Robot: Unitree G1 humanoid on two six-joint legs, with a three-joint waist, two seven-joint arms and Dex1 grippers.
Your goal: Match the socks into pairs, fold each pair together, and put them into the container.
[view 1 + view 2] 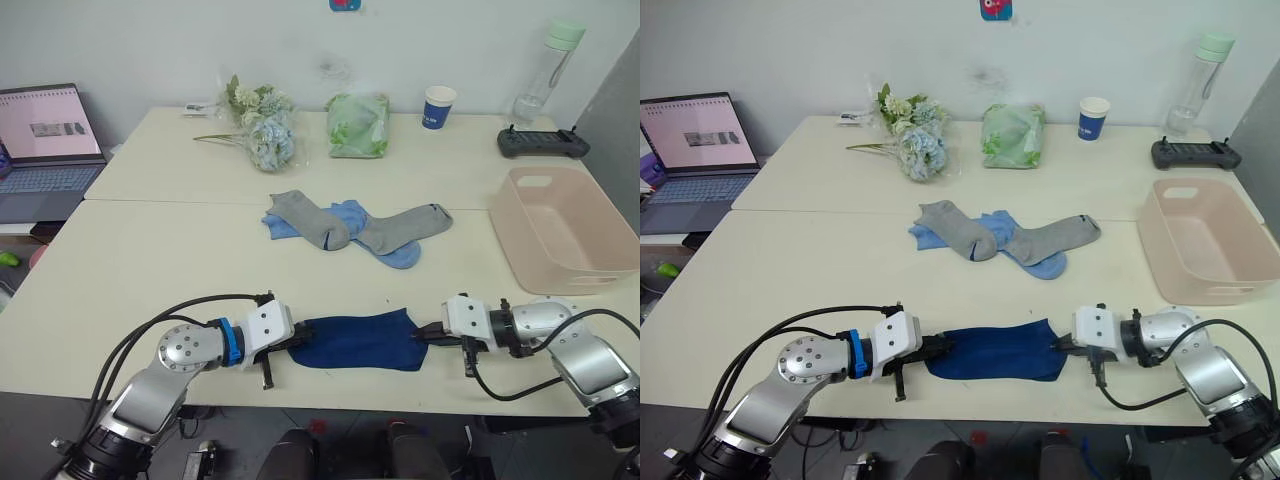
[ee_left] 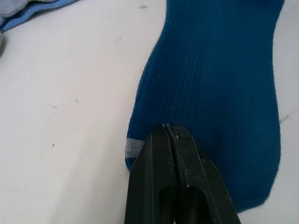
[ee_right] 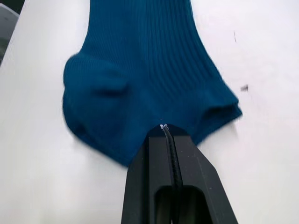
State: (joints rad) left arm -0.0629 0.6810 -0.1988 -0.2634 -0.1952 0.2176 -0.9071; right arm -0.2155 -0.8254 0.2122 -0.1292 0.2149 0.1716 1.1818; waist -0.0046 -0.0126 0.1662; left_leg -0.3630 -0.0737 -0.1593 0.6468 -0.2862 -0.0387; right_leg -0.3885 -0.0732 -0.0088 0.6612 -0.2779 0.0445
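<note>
- Navy socks (image 1: 358, 340) are lying flat between the two pincers at the desk's (image 1: 150, 260) near edge, probably stacked as a pair and stretched out ready for folding.
- Left pincer (image 2: 166, 128) is clamping one end, fingers closed on the knit.
- Right pincer (image 3: 163, 127) is pinching the opposite end shut.
- Beyond them, grey socks (image 1: 400, 228) and light blue socks (image 1: 345, 215) are lying heaped and unsorted.
- Farther off, beyond the right pincer, the container (image 1: 520, 215) is sitting with no socks inside.
</note>
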